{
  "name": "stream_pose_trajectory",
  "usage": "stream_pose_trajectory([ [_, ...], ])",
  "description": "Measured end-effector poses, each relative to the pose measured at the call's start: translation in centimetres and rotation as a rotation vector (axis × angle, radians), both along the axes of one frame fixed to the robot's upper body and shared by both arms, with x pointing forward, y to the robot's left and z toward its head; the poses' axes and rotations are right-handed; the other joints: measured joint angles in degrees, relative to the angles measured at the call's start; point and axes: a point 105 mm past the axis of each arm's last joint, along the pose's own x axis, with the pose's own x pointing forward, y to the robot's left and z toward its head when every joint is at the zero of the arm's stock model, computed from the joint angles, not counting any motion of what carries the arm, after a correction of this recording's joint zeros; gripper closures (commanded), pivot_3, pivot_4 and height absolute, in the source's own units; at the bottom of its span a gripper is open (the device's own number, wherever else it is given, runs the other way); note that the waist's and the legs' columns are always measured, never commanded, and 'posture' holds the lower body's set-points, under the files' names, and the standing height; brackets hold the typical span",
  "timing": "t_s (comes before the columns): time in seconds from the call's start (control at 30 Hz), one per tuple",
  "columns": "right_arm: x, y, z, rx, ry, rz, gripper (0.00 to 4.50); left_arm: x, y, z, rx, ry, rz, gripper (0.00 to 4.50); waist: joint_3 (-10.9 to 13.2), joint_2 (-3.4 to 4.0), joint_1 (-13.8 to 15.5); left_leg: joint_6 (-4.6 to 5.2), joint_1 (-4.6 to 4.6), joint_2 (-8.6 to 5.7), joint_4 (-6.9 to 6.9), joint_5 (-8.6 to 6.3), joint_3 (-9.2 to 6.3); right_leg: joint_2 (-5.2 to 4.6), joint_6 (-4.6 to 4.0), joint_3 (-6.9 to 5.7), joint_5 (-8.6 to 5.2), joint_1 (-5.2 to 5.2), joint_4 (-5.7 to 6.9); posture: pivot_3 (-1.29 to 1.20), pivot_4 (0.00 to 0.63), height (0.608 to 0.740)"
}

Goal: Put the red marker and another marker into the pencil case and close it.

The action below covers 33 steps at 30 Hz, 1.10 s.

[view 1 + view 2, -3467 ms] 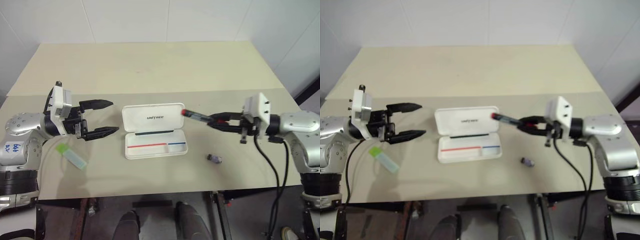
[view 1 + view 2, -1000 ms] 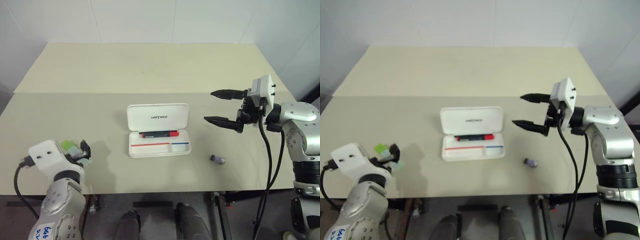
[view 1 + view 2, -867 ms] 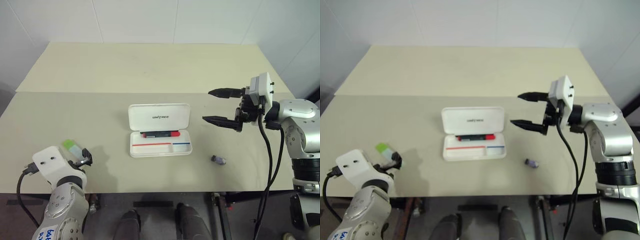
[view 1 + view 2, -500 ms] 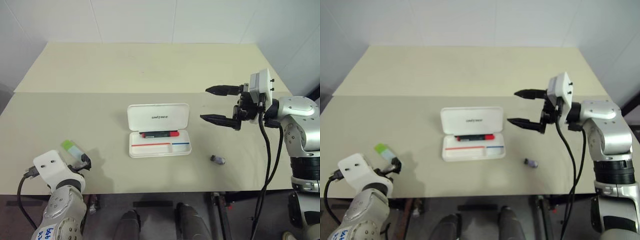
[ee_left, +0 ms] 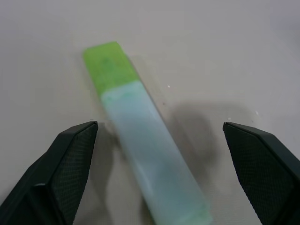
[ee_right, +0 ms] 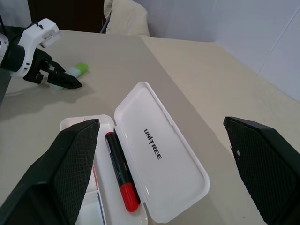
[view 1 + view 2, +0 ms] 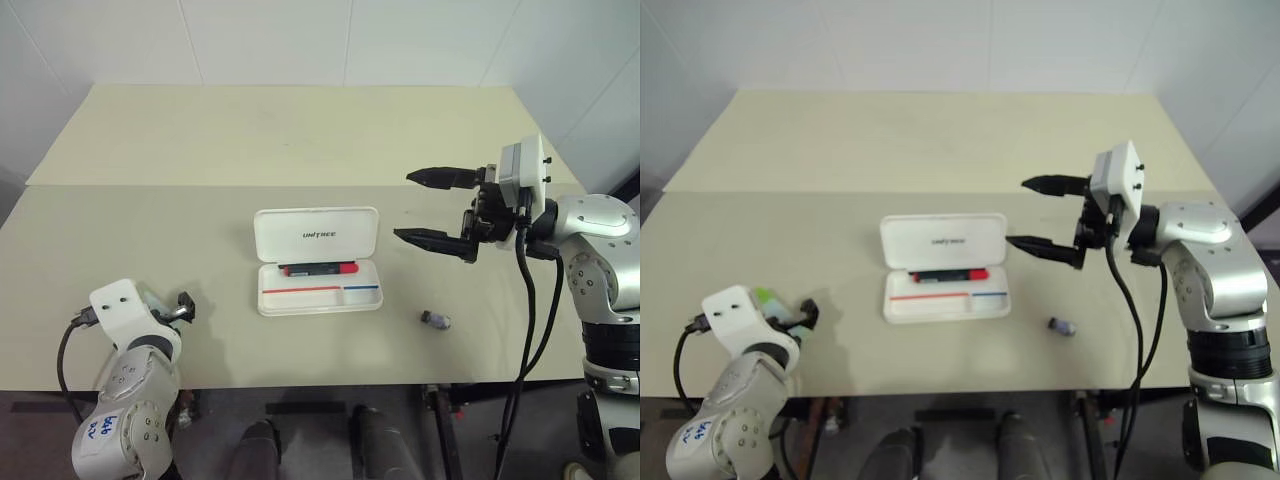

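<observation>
The left claw [image 5: 159,178] is seen spread open in its wrist view, the green highlighter [image 5: 140,136] lying flat on the table [image 5: 225,56] between its fingers, untouched. From the right wrist, the right claw [image 6: 161,176] is held wide open and empty above the open pencil case [image 6: 159,154], the red marker [image 6: 121,171] lying inside.

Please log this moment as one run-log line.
red marker: in open pencil case | green highlighter: on table, between left gripper fingers, ungrasped | right gripper: open, empty
</observation>
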Motion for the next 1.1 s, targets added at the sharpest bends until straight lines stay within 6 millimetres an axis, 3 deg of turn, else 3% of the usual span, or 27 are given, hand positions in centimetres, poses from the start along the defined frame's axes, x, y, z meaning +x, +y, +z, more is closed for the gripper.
stream_pose_trajectory([
  [0.27, 0.0, 0.0, 0.4, 0.011, -0.010, -0.006, 0.00, -0.3, 0.1, -0.1, 0.001, 0.027, 0.003, 3.36, 0.0, 0.00, 0.2, 0.00, 0.00, 0.00, 0.03, 0.00, 0.00, -0.01, 0.00, 0.00, 0.00, 0.02, -0.01, 0.00, 0.150, 0.740],
  [0.3, 0.0, 0.0, 0.4, 0.011, -0.012, -0.006, 0.00, -0.3, 0.1, -0.1, 0.002, 0.030, 0.003, 3.48, 0.0, 0.00, 0.2, 0.00, 0.01, 0.00, 0.02, 0.00, 0.00, 0.00, 0.00, 0.00, 0.00, 0.02, -0.01, 0.00, 0.150, 0.740],
  [0.57, 0.0, 0.0, 0.6, 0.014, -0.021, -0.006, 0.00, 0.5, 0.4, 0.6, -0.005, -0.020, 0.013, 3.48, 0.0, -0.01, 0.2, 0.00, 0.00, 0.00, 0.04, 0.00, 0.00, 0.00, 0.00, 0.00, 0.01, 0.02, -0.01, 0.00, 0.150, 0.740],
  [0.7, 0.1, 0.1, 0.7, 0.023, -0.036, -0.005, 0.00, 2.4, 1.1, 4.3, 0.083, -0.214, -0.003, 3.48, 0.0, -0.03, 0.2, -0.02, 0.00, 0.00, 0.01, 0.01, 0.00, 0.00, -0.01, 0.00, 0.01, 0.02, -0.03, 0.00, 0.150, 0.740],
  [0.8, 0.3, -0.2, 0.3, 0.027, -0.022, -0.022, 0.00, 3.2, 0.4, 7.6, 0.117, -0.389, -0.066, 3.48, 0.0, -0.02, 0.2, -0.02, -0.01, 0.00, -0.02, -0.01, 0.01, -0.02, 0.02, 0.00, 0.04, 0.02, -0.03, 0.00, 0.150, 0.740],
  [1.0, -0.3, -1.7, -1.5, 0.020, 0.049, -0.058, 0.00, 5.0, -2.6, 12.8, 0.159, -0.670, -0.452, 3.48, 0.0, -0.01, 1.2, -0.03, -0.03, 0.00, -0.10, -0.02, 0.01, 0.00, 0.10, -0.01, 0.08, -0.08, 0.04, 0.00, 0.150, 0.740],
  [1.1, -1.3, -1.8, -1.6, 0.003, 0.063, -0.044, 0.00, 5.3, -3.8, 13.9, 0.183, -0.726, -0.621, 3.48, 0.0, -0.02, 1.2, -0.02, -0.03, 0.01, -0.11, -0.03, 0.04, 0.00, 0.08, -0.01, 0.07, -0.08, 0.03, 0.00, 0.150, 0.740],
])
